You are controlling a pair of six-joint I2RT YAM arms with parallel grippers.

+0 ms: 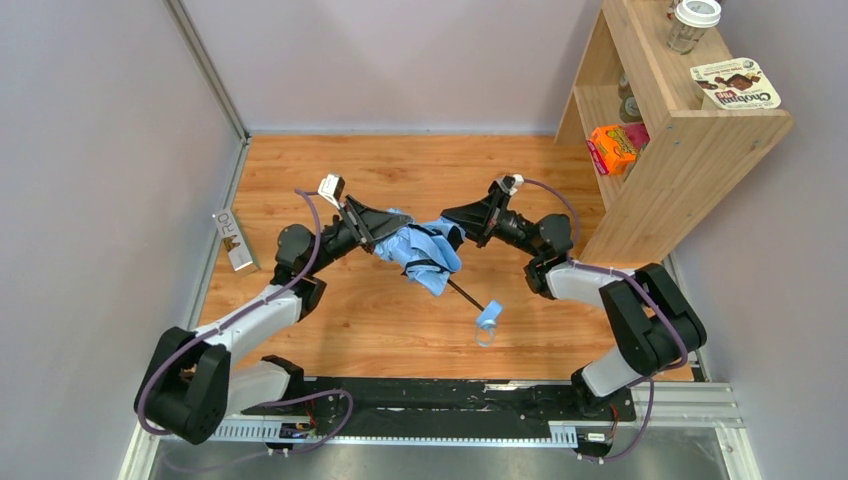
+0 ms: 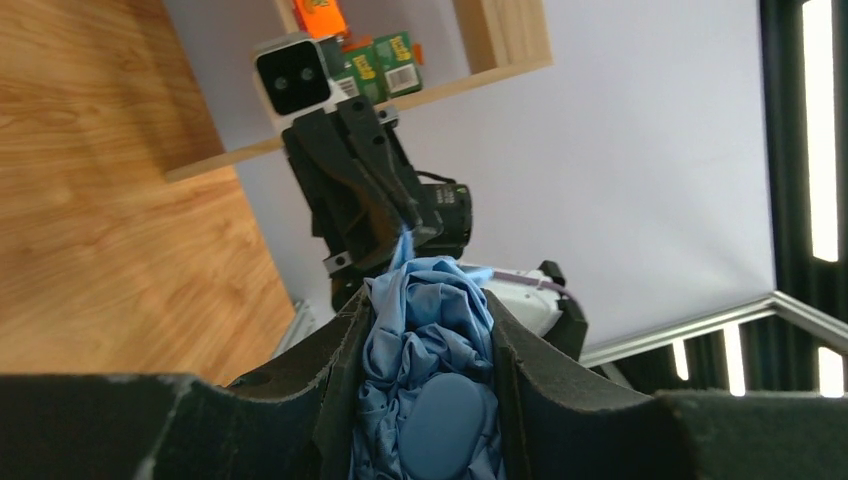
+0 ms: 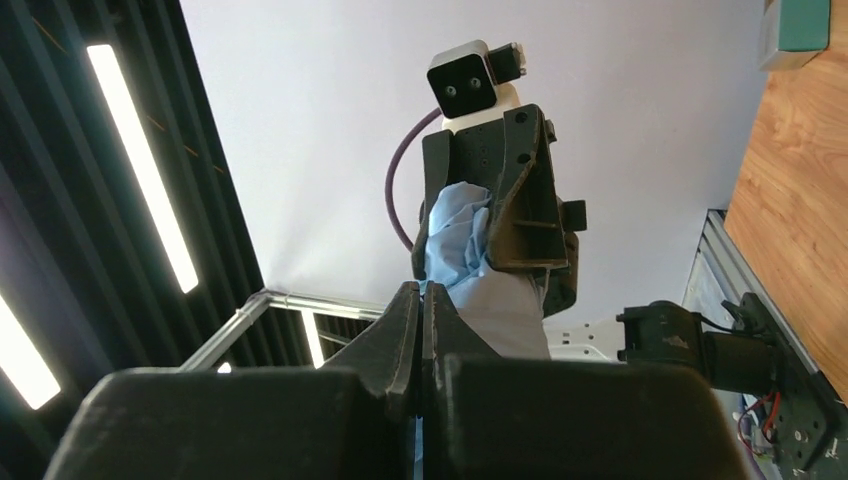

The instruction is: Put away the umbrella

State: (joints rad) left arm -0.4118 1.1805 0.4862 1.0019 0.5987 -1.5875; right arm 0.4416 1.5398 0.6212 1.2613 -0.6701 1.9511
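From above, we see the umbrella (image 1: 425, 255) as a crumpled bundle of thin sky-blue fabric held over the middle of the wooden bench (image 1: 400, 160), between the two arms. A thin dark shaft (image 1: 465, 293) slants out of the bundle toward the near edge and ends in a small light blue handle (image 1: 488, 318) with a strap loop. The left gripper (image 1: 385, 228) meets the bundle from the left and the right gripper (image 1: 455, 222) from the right. A plywood shelf (image 1: 680, 150) stands at the far right corner.

In the left wrist view, the left gripper (image 2: 428, 310) stands partly apart with the folded umbrella (image 2: 430, 350) packed between its matte black fingers (image 2: 330, 370) — soft, wrinkled cloth around a smooth rounded blue piece. The fingers press on the bundle from both sides. Beyond it, the right gripper (image 2: 405, 225) pinches a narrow fold of the fabric at its tips.

In the right wrist view, the right gripper (image 3: 421, 300) has its jaws brought flat together, with no gap between them. Just past the tips we see the pale blue umbrella (image 3: 460, 240) — bunched inside the left gripper (image 3: 480, 200), whose dark angular fingers frame the cloth.
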